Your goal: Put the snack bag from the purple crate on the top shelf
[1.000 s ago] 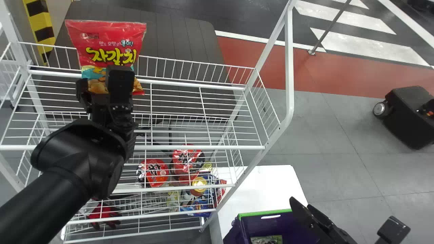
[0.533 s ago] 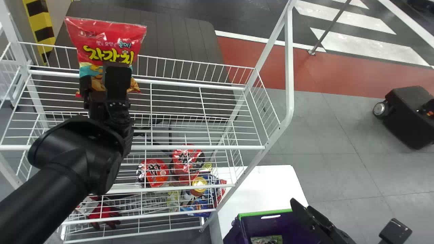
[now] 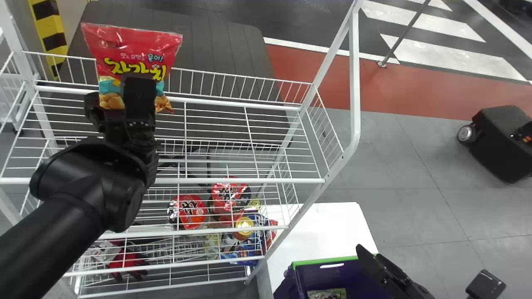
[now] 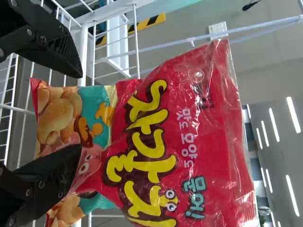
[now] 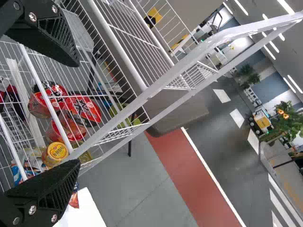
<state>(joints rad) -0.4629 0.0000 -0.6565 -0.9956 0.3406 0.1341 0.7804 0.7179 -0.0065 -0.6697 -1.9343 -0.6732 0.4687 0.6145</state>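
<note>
At the left of the top shelf (image 3: 257, 180), the red snack bag (image 3: 131, 45) stands upright by the back wire rail. My left gripper (image 3: 116, 88) is in front of its lower part, fingers spread. In the left wrist view the left gripper (image 4: 80, 112) is open, one finger over the bottom part of the bag (image 4: 208, 142) and the other off its side. Beside the purple crate (image 3: 324, 260), low on the right, the right gripper (image 3: 422, 259) stays open; the right wrist view shows the right gripper (image 5: 78, 113) with nothing between its fingers.
Red-lidded cups (image 3: 189, 211) and other packs lie on lower wire levels. The rack's white side post (image 3: 355, 83) rises between the shelf and the right arm. A white table (image 3: 320, 228) adjoins the crate.
The left gripper has opened wider and shifted slightly left in the head view. The bag has moved a little but stays upright. The right arm is almost unchanged.
</note>
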